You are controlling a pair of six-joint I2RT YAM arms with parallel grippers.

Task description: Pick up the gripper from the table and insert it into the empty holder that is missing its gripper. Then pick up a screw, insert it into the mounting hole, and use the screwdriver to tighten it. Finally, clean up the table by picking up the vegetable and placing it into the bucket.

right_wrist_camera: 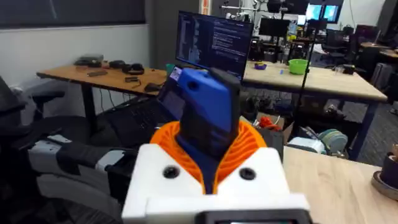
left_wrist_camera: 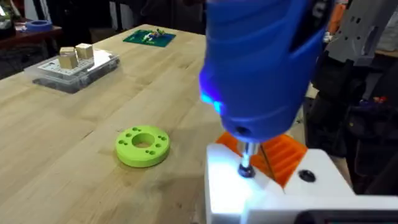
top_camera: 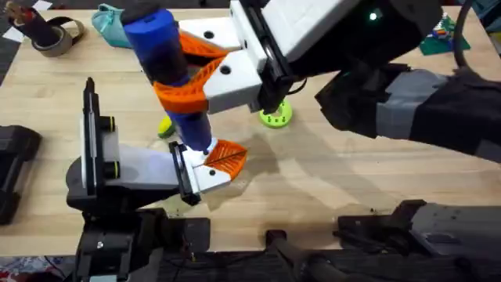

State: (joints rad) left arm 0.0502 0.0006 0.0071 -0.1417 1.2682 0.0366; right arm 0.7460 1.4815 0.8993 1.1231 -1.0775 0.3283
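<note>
1. Right end effector (top_camera: 192, 74) is clamped on the screwdriver (top_camera: 160, 47), orange ribbed pads (top_camera: 182, 95) on either side of the blue handle. The tool stands near-vertical with its shaft (left_wrist_camera: 247, 157) down on the white holder (top_camera: 210, 177).
2. Left end effector (left_wrist_camera: 273, 186): I cannot tell whether it is released or clenched; the left wrist view looks obliquely across the table at the white mount.
3. The orange gripper (top_camera: 227, 155) is seated in the holder, tip pointing away from the left arm. The bit sits at a mounting hole; the screw head is too small to confirm.
4. Risk: the bit cams out of the screw if the handle tilts off vertical. Cause: the grip is high on a thick handle, so small wrist error swings the tip.
5. Risk: too much downward push shifts the holder, misaligning the hole.
6. Risk: the handle slips between the pads under torque, leaving the screw loose.
7. The vegetable (top_camera: 165, 127) lies on the worktop (top_camera: 337, 180) just behind the screwdriver, mostly hidden. A sweep on withdrawal could knock it.
8. The green disc (top_camera: 275, 117) is nearby, not a target.
</note>
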